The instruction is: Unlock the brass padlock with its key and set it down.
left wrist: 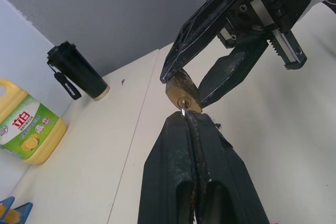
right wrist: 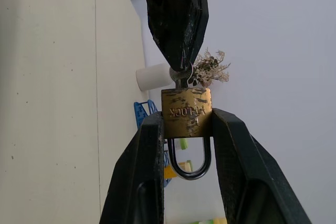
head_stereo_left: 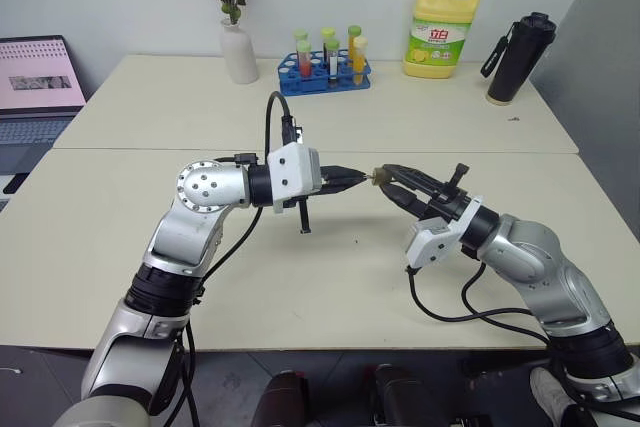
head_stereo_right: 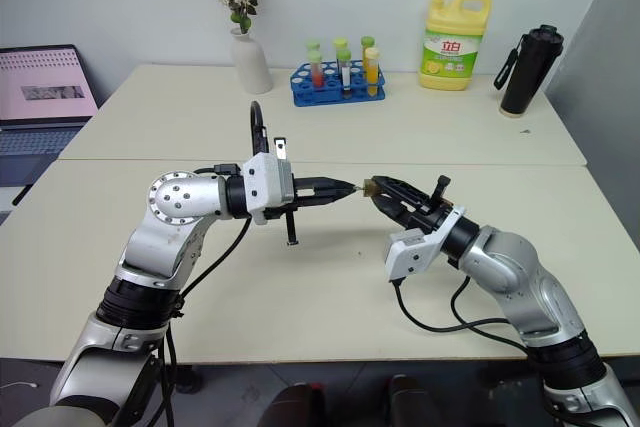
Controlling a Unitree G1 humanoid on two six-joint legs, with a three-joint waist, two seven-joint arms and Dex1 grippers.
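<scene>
Lettering stamped on the brass padlock [right wrist: 186, 111] reads "Y LOCK", seen upside down in the right wrist view. 1 padlock, 1 key [right wrist: 180, 75] — the right gripper [right wrist: 186, 129] pinches the brass body between its 2 fingers, with the dark shackle hanging in the gap behind them. The left gripper [left wrist: 192, 124], fingers pressed together, clamps the key, whose silvery tip sits in the keyhole just past its fingertips. Both meet above the table [head_stereo_left: 330, 277]. Well beyond the grippers stand 1 yellow detergent bottle [head_stereo_left: 442, 29] with a green label whose red writing reads "立白", 1 black flask [head_stereo_left: 520, 57], 1 blue tube rack [head_stereo_left: 324, 69] and 1 white vase [head_stereo_left: 239, 52].
</scene>
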